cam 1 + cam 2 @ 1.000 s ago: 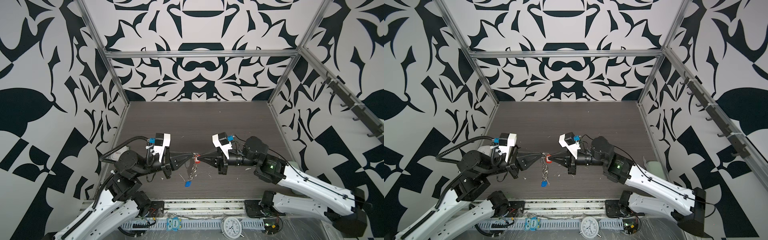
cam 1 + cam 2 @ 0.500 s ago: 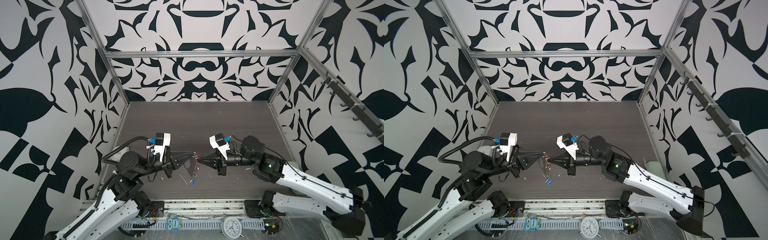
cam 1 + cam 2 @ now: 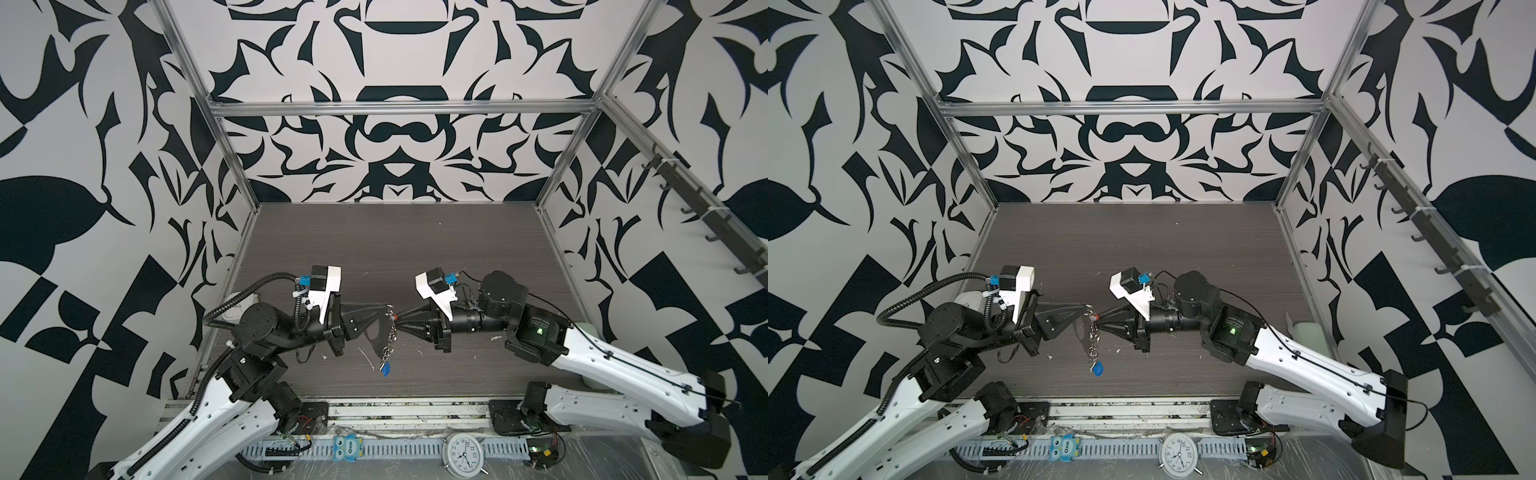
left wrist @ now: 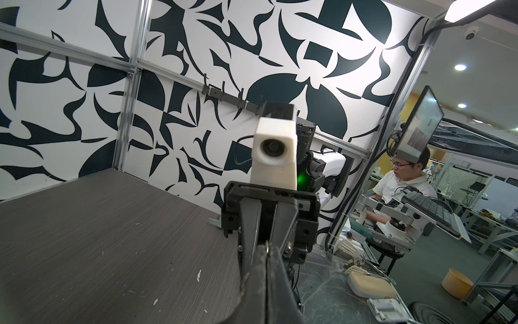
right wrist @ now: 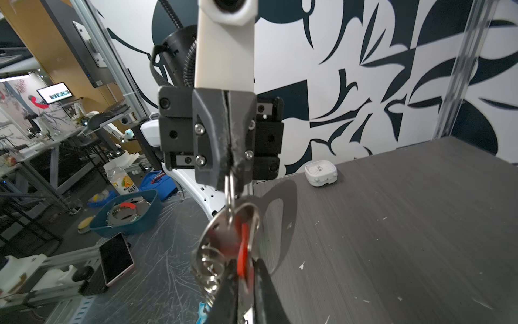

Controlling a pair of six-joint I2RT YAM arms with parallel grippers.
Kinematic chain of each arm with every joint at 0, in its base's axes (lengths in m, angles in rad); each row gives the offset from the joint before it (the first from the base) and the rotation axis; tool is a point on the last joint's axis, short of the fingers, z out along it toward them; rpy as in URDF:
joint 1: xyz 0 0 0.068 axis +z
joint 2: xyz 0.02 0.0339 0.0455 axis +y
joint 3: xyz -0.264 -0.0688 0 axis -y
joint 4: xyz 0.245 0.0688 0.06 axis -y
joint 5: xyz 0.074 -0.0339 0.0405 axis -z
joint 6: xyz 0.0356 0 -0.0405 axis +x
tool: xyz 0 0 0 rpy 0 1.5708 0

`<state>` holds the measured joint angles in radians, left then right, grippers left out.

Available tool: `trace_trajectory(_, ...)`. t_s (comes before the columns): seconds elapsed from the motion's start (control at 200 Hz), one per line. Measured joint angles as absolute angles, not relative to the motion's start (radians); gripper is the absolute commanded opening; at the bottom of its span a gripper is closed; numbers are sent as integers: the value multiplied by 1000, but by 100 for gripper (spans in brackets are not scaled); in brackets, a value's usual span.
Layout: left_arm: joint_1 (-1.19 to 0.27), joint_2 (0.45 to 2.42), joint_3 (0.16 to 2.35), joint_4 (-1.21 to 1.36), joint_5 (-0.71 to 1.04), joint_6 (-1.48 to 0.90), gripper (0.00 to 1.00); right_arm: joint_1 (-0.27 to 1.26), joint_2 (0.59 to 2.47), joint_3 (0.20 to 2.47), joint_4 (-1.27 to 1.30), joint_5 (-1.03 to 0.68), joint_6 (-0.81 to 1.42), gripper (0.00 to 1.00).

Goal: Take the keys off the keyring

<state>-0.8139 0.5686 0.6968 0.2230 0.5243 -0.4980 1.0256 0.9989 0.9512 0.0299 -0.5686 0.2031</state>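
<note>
- My left end effector (image 3: 387, 308) was clenched. In the right wrist view its jaws met along one closed seam, and they pinched the top silver link of the keyring (image 5: 229, 190).
- In both top views the keyring (image 3: 1094, 337) hung straight down from the left end effector's tip as a short string of silver clips, above the bench (image 3: 374, 249).
- The blue-tagged key (image 3: 386, 368) dangled at the bottom of that string, directly below the left end effector's tip and well apart from it. I could not tell whether its tag touched the bench.
- The red-tagged key (image 5: 242, 252) sat high on the string, just beside the left end effector's tip. In a top view it showed only as a small red fleck (image 3: 1097, 317).
- My right end effector (image 3: 398, 319) faced the left end effector nose to nose, their tips almost touching.
- The right end effector's jaws stood slightly parted. The left wrist view showed a dark gap between its two fingers (image 4: 252, 221).
- In the right wrist view the red tag stood edge-on in that gap, with silver split rings bunched just beside it. I could not tell whether either finger pressed on the tag.
- Both end effectors were level with each other and held clear above the bench.
</note>
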Motion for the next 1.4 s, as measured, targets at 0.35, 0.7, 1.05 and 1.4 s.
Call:
trace_trajectory(0.35,-814,562,697,220,525,-490,0,1028,869,950,38,-511,189,52)
trace_trajectory(0.7,-814,563,697,228,539,-490,0,1028,941,945,228,-506,266,47)
trace_trajectory(1.05,-814,561,695,237,540,-490,0,1028,977,939,270,-504,297,33)
trace_trajectory(1.4,-814,544,673,247,539,-490,0,1028,996,938,275,-517,317,27)
